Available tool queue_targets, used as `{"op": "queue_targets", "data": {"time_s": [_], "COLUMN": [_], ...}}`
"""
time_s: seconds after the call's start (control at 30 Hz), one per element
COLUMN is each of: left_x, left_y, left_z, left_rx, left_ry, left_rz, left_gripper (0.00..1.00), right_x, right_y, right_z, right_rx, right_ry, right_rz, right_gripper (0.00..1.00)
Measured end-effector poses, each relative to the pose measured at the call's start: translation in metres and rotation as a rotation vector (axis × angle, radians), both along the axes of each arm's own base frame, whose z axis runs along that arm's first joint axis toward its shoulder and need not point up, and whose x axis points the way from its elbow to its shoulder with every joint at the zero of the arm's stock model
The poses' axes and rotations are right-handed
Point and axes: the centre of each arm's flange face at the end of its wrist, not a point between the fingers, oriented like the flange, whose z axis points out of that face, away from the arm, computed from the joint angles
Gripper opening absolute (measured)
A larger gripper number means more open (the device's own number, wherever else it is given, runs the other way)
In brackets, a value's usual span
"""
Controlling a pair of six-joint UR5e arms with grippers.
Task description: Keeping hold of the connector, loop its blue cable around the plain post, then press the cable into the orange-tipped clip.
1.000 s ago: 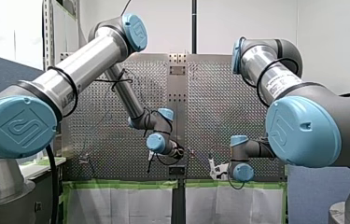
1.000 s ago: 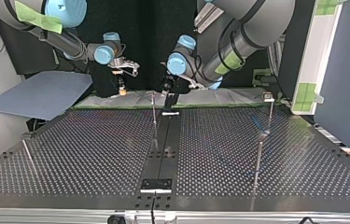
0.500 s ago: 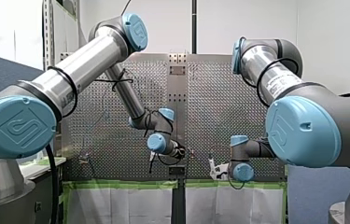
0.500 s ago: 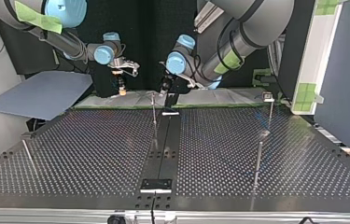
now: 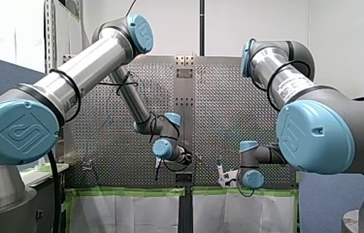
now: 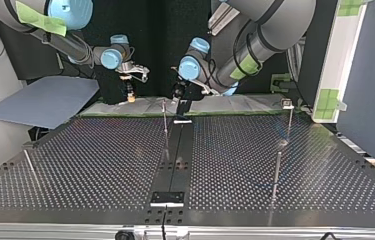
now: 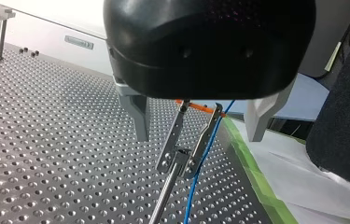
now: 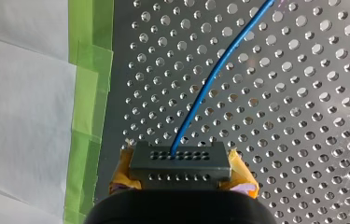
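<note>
The right tool (image 8: 182, 171) grips the connector (image 8: 180, 158), and its blue cable (image 7: 193, 191) runs just beside the orange-tipped clip (image 7: 172, 140) at the worktop's (image 6: 100, 160) twelve o'clock edge in the top view, under the wide-spread left tool (image 7: 199, 137), seemingly not yet pressed in

My left arm (image 5: 92, 63) slopes from the front view's upper left down to centre, and my left gripper (image 7: 197, 137) hangs with jaws spread wide. My right arm (image 5: 286, 77) folds low at right. My right gripper (image 8: 182, 170), yellow-padded, clamps the connector (image 8: 180, 158).
</note>
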Motion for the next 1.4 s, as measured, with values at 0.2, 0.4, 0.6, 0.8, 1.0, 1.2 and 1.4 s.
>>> {"op": "queue_targets", "data": {"time_s": [0.2, 0.4, 0.6, 0.8, 1.0, 1.2, 1.4], "left_x": [0.000, -0.001, 0.001, 0.000, -0.004, -0.006, -0.008], "left_y": [0.000, -0.003, -0.002, -0.002, 0.003, 0.011, 0.011], "left_z": [0.000, 0.000, 0.001, 0.001, -0.002, -0.004, -0.004], "left_rx": [-0.005, -0.014, -0.041, -0.021, 0.056, 0.120, 0.126], "left_ry": [0.002, -0.005, -0.007, -0.011, 0.001, 0.013, 0.014], "left_rz": [-0.003, -0.006, 0.039, 0.039, 0.049, 0.089, 0.097], "left_gripper": [1.00, 1.00, 1.00, 1.00, 1.00, 1.00, 1.00], "right_x": [0.001, 0.003, 0.004, 0.004, 0.002, 0.003, 0.003], "right_y": [0.001, 0.002, 0.004, 0.007, 0.016, 0.024, 0.032], "right_z": [0.000, 0.000, -0.001, -0.004, -0.022, -0.031, -0.034], "right_rx": [0.001, 0.000, 0.004, 0.015, 0.052, 0.066, 0.076], "right_ry": [0.000, 0.002, 0.010, 0.023, 0.050, 0.087, 0.153], "right_rz": [0.003, 0.006, 0.009, 0.011, 0.011, 0.021, 0.017], "right_gripper": [0.00, 0.00, 0.00, 0.00, 0.00, 0.00, 0.00]}}
